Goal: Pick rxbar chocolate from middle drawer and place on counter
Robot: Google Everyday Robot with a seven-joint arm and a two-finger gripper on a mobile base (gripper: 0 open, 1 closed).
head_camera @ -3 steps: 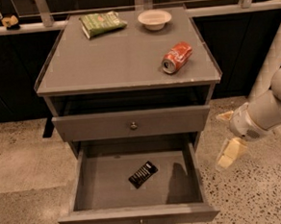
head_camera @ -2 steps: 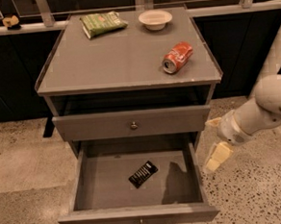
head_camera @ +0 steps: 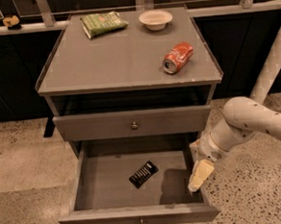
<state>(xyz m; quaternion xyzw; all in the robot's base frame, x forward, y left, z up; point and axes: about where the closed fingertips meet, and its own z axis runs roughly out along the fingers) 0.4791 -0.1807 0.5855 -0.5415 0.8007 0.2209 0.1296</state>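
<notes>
Edging left: tool (head_camera: 198, 177) at middle drawer (head_camera: 104, 186)

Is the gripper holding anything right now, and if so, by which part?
Nothing is held. The gripper hangs at the right edge of the open middle drawer; the rxbar chocolate lies apart from it on the drawer floor.

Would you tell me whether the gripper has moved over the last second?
Yes: the gripper has moved left and down, from beside the drawer to over its right wall.
</notes>
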